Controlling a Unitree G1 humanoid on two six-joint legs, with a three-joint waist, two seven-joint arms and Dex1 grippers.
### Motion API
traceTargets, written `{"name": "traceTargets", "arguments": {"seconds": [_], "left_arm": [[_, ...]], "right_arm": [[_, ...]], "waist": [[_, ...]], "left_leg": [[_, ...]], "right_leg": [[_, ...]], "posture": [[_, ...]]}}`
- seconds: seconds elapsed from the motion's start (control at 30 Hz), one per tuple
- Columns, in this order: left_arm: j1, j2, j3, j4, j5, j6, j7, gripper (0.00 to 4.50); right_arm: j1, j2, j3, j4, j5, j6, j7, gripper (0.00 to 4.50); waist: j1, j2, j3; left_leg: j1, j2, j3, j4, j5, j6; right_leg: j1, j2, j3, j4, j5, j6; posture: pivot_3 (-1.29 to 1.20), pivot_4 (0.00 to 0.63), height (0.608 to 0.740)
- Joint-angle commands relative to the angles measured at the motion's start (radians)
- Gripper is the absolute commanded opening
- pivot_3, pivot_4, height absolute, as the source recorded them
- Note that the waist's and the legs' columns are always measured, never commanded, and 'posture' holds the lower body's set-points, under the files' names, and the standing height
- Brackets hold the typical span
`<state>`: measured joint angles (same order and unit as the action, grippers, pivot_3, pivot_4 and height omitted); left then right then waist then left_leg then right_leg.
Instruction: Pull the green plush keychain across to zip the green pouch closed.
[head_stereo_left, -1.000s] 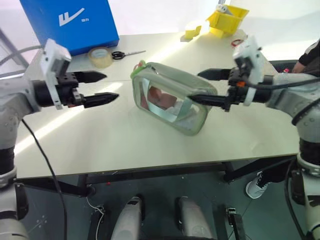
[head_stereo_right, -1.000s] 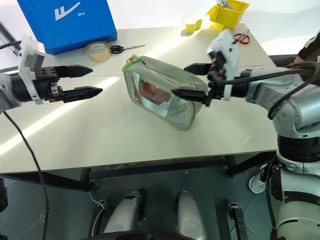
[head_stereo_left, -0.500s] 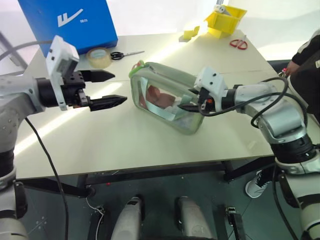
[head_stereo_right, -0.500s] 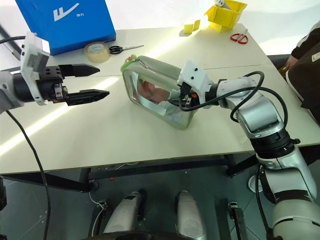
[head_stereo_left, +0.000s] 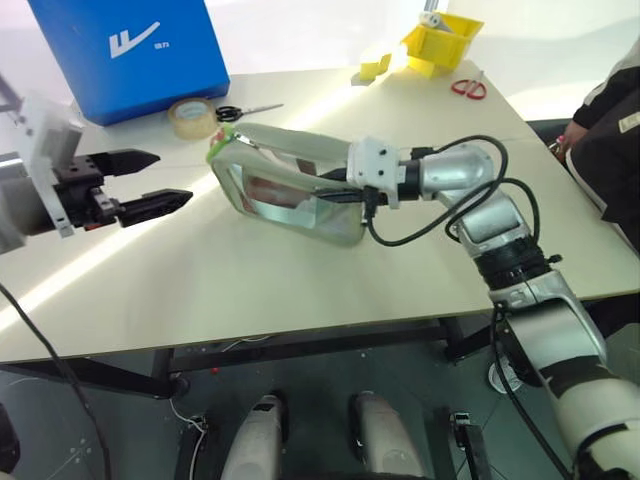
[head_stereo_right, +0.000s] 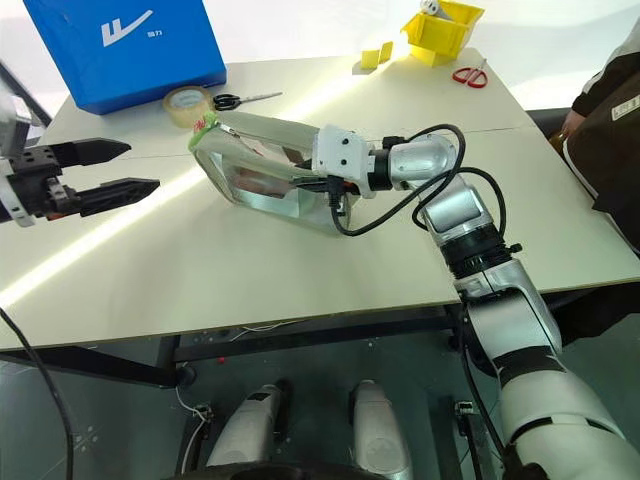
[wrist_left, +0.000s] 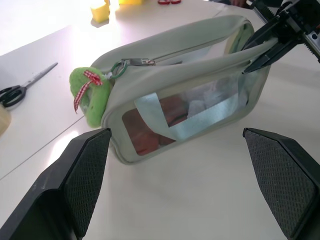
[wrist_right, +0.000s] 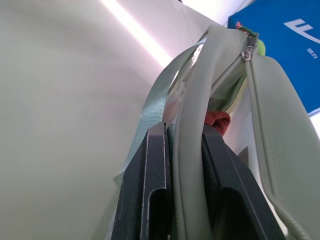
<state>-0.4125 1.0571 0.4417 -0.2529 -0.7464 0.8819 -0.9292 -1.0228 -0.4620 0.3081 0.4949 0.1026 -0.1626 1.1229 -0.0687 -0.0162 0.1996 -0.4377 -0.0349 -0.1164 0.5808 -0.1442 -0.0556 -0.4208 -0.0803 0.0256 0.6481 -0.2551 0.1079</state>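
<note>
- While the pouch (head_stereo_left: 285, 185) lies on the table (head_stereo_left: 300, 280), the right gripper (head_stereo_left: 335, 190) has its two fingers (wrist_right: 150, 200) pinched on the pouch's near end: one finger outside the wall, the other inside the open mouth, fabric rim squeezed between.
- Pouch: sage green, clear window facing the left gripper, pale strap across the window, reddish items inside; zip open along the top, mouth gaping toward the right fingers.
- Keychain (wrist_left: 92, 92): lime-green plush ring with a red-checked ribbon, hanging on the zip pull at the pouch end farthest from the right fingers, nearest the left ones.
- Left gripper (head_stereo_left: 150, 182): fingers (wrist_left: 82, 175) spread wide, nothing between them; tips point at the keychain end of the pouch, well apart from it.
- Tape roll (head_stereo_left: 190, 115): beyond the left fingertips, just behind the keychain corner.
- Black scissors (head_stereo_left: 240, 111): beside the tape.
- Blue box (head_stereo_left: 125, 45): behind the tape.
- Yellow bin (head_stereo_left: 440, 42), small yellow blocks (head_stereo_left: 375, 66), red scissors (head_stereo_left: 467, 87): far side of the table, beyond the right arm.
- Person's dark sleeve (head_stereo_left: 605, 130): at the table edge, outside the right arm.
</note>
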Motion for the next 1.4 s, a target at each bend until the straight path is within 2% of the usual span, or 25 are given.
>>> {"name": "traceTargets", "arguments": {"seconds": [0.03, 0.1, 0.3, 0.4, 0.6, 0.9, 1.1, 1.2, 1.4], "left_arm": [[0.025, 0.009, 0.055, -0.049, -0.013, -0.005, 0.017, 4.5], [0.027, 0.003, 0.059, -0.056, -0.023, -0.003, 0.031, 4.5], [0.005, -0.01, 0.023, -0.054, -0.034, -0.019, 0.05, 4.5], [-0.014, -0.015, 0.012, -0.05, -0.037, -0.018, 0.059, 4.5], [-0.019, -0.015, 0.001, -0.044, -0.035, -0.025, 0.057, 4.5], [-0.02, -0.033, -0.019, -0.045, -0.031, -0.037, 0.066, 4.5], [-0.02, -0.051, -0.046, -0.032, -0.018, -0.057, 0.07, 4.5], [-0.027, -0.058, -0.063, -0.02, -0.007, -0.069, 0.073, 4.5], [-0.026, -0.045, -0.061, 0.014, 0.019, -0.088, 0.056, 4.5]], "right_arm": [[-0.064, 0.041, -0.046, 0.108, 0.01, -0.119, 0.022, 0.71], [-0.116, 0.064, -0.08, 0.188, 0.014, -0.178, 0.004, 0.71], [-0.256, 0.148, -0.152, 0.387, -0.021, -0.273, -0.171, 0.71], [-0.238, 0.166, -0.137, 0.404, -0.037, -0.345, -0.132, 0.71], [-0.179, 0.134, -0.101, 0.42, -0.073, -0.425, -0.004, 0.71], [-0.178, 0.081, -0.127, 0.496, -0.078, -0.44, 0.063, 0.71], [-0.165, 0.071, -0.134, 0.463, -0.064, -0.405, 0.086, 0.71], [-0.155, 0.08, -0.141, 0.428, -0.047, -0.364, 0.102, 1.5], [-0.134, 0.053, -0.176, 0.289, 0.005, -0.227, 0.134, 4.48]], "waist": [[-0.003, 0.0, 0.0], [-0.004, 0.0, 0.0], [-0.002, 0.0, 0.0], [0.0, 0.0, 0.0], [0.001, 0.0, 0.0], [-0.001, 0.0, 0.0], [0.001, 0.0, 0.0], [0.0, 0.0, 0.0], [0.0, 0.0, 0.0]], "left_leg": [[0.001, 0.0, 0.0, 0.0, 0.0, 0.0], [0.002, 0.0, 0.0, -0.001, 0.0, -0.001], [0.004, 0.002, 0.0, -0.003, 0.002, -0.003], [0.004, 0.003, 0.0, -0.004, 0.002, -0.003], [0.004, 0.002, 0.0, -0.004, 0.002, -0.003], [0.013, 0.003, 0.0, -0.005, 0.002, -0.003], [0.013, 0.003, 0.0, -0.004, 0.002, -0.003], [0.013, 0.003, 0.0, -0.004, 0.002, -0.003], [0.013, 0.003, 0.0, -0.004, 0.002, -0.003]], "right_leg": [[0.0, 0.0, 0.0, 0.0, 0.0, 0.0], [0.001, 0.001, 0.001, 0.001, 0.0, 0.0], [0.0, 0.003, 0.001, 0.003, 0.001, -0.002], [0.0, 0.003, 0.001, 0.002, 0.001, -0.001], [0.001, 0.003, 0.0, 0.001, 0.001, -0.001], [0.009, 0.003, 0.0, 0.002, -0.001, -0.004], [0.01, 0.003, 0.0, 0.001, -0.001, -0.005], [0.01, 0.003, 0.0, 0.001, -0.001, -0.004], [0.01, 0.003, 0.0, 0.001, -0.001, -0.004]], "posture": [[0.0, 0.15, 0.74], [0.0, 0.15, 0.74], [0.0, 0.15, 0.74], [0.0, 0.15, 0.74], [0.0, 0.15, 0.74], [0.0, 0.15, 0.74], [0.0, 0.15, 0.74], [0.0, 0.15, 0.74], [0.0, 0.15, 0.74]]}}
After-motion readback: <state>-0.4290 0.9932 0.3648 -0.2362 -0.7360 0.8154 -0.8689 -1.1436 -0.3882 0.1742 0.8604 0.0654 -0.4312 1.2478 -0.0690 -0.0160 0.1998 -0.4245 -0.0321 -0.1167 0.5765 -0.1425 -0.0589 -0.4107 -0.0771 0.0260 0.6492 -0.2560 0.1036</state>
